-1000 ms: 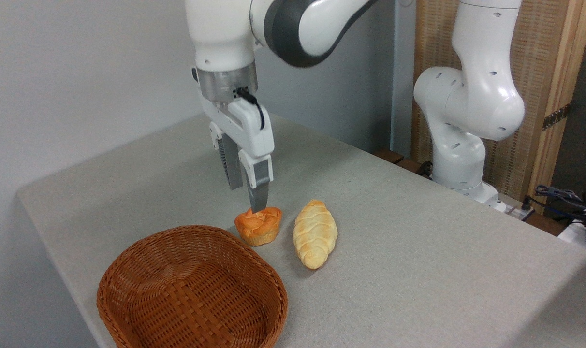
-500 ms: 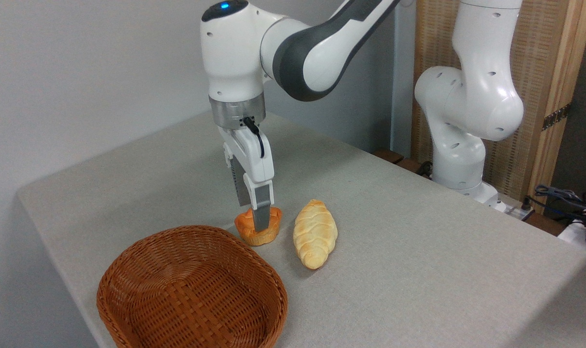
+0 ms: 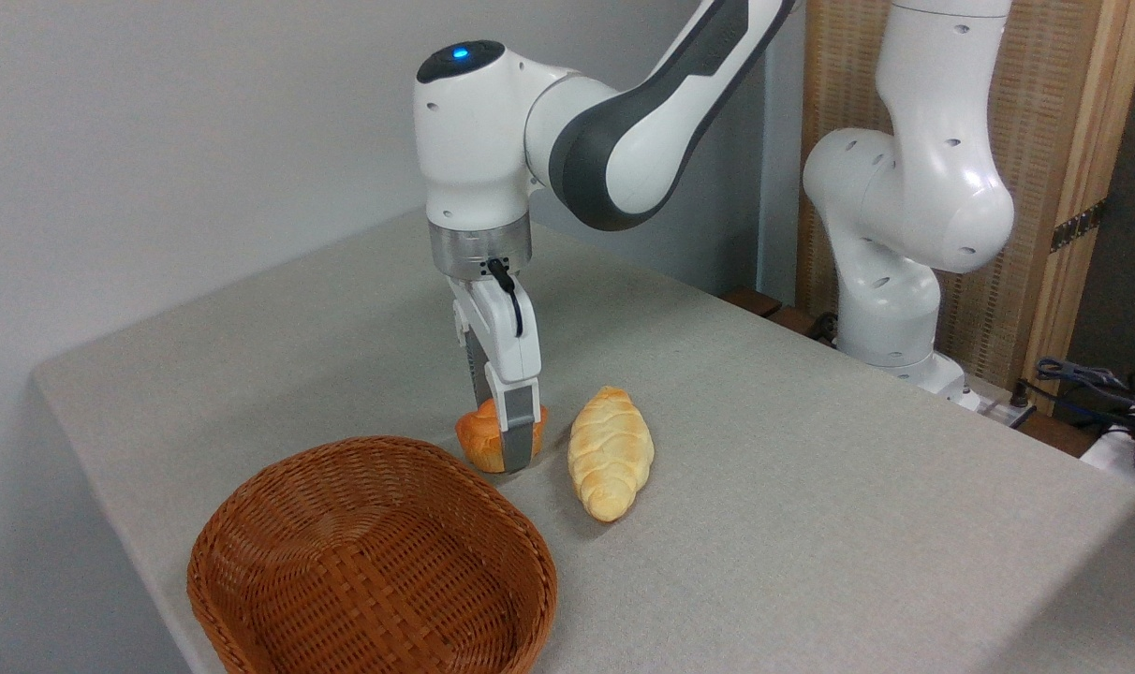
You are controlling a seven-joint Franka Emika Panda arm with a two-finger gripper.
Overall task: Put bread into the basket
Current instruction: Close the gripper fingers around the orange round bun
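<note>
The bread (image 3: pixel 479 438), a small orange-golden bun, sits on the grey table just beyond the far rim of the woven brown basket (image 3: pixel 380 443), which holds nothing. My gripper (image 3: pixel 502 435) has come straight down over the bun and is open. One finger stands in front of the bun and the other behind it, so the bun lies between the jaws. The front finger (image 3: pixel 521 440) hides the bun's right part, and its tip reaches almost to the tabletop. I cannot tell whether the pads touch the bun.
A longer pale braided loaf (image 3: pixel 610 454) lies on the table just right of the bun, close to the gripper. The arm's white base (image 3: pixel 891 309) stands at the table's far right edge. Cables (image 3: pixel 1092 379) lie beyond it.
The gripper has descended from just above the bun to straddle it, drifting slightly right. The bun, loaf and basket have stayed put.
</note>
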